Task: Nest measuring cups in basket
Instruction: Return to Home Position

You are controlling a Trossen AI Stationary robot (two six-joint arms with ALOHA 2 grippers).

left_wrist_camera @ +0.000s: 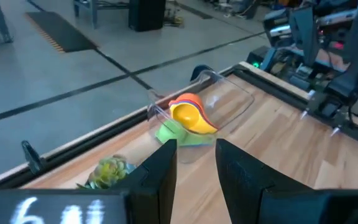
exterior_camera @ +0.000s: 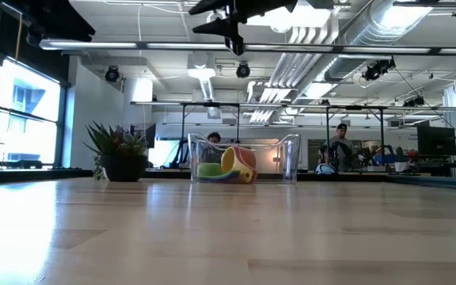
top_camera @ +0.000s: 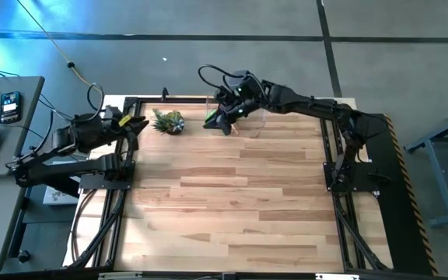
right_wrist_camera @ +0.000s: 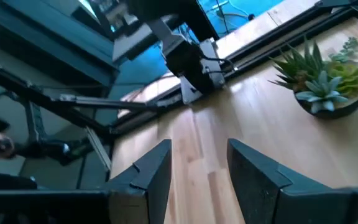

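The measuring cups lay nested in the basket, upper centre of the high view; right pincer hung above, apart and empty, left pincer apart at upper left; withdrawal home judged outstanding.

My light wooden plank table carries two things along its far edge: a small potted plant toward the left and the clear basket right of it, standing apart.
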